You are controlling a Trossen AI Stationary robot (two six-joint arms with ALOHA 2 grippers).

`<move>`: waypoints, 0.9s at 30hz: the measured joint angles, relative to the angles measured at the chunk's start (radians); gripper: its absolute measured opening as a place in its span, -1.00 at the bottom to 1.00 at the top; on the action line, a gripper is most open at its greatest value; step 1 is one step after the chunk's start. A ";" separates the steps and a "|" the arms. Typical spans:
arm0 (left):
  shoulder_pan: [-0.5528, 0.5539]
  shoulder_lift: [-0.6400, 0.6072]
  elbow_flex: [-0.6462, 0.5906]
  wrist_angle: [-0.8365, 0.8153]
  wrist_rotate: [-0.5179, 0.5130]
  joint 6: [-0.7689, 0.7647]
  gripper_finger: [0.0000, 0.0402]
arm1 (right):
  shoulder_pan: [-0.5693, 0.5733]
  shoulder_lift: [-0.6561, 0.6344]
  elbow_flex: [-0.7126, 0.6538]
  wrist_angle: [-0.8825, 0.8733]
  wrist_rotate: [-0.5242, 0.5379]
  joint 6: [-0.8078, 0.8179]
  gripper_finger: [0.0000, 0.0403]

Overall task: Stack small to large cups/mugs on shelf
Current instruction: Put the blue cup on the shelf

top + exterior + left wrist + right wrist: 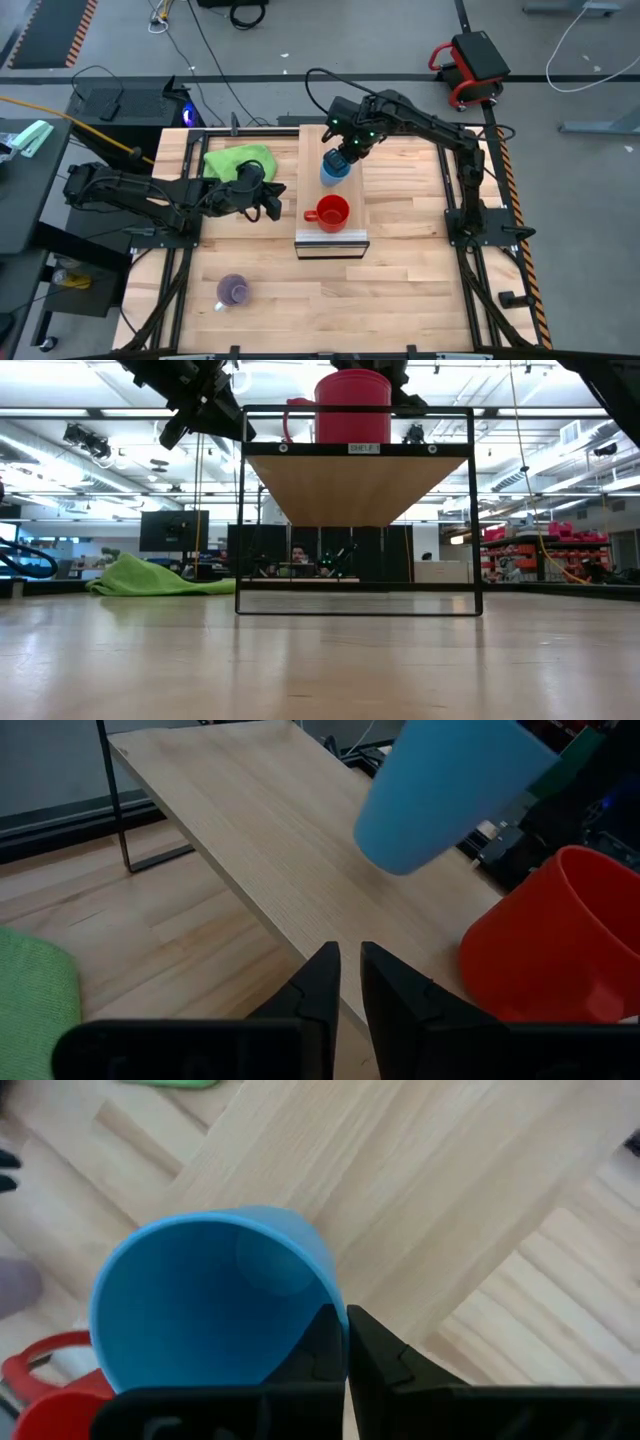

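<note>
The shelf [312, 185] is a light-wood plank standing raised in the middle of the table. A red mug [330, 212] stands upright on the shelf's near end. Above the shelf's far half my right gripper [350, 152] is shut on a light-blue cup [334, 168]. The left wrist view shows the light-blue cup [450, 790] tilted and clear of the shelf [270, 830]. My left gripper [273, 203] hovers left of the shelf beside the red mug [560, 940]. Its fingers [325, 975] stand a narrow gap apart on nothing. A pale purple mug [234, 290] stands on the table at the near left. My right gripper pinches the light-blue cup's wall at the rim [325, 1295], one finger inside the cup and one outside. The fingers come from above, pointing steeply down. The cup hangs tilted below them, clear of the shelf [430, 1190].
A green cloth [238, 160] lies on the table left of the shelf's far end. In the low view the shelf's thin black frame [240, 510] stands on the tabletop with open space beneath the plank. Bare table lies right of the shelf.
</note>
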 joint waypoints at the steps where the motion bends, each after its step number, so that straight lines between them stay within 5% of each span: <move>1: 0.000 0.000 0.000 0.000 0.000 0.000 -0.74 | 0.002 0.000 0.000 0.000 0.004 0.007 -0.99; 27: 0.000 0.000 0.000 0.000 0.000 -0.005 -0.75 | 0.015 -0.002 -0.046 0.000 0.112 0.141 -0.99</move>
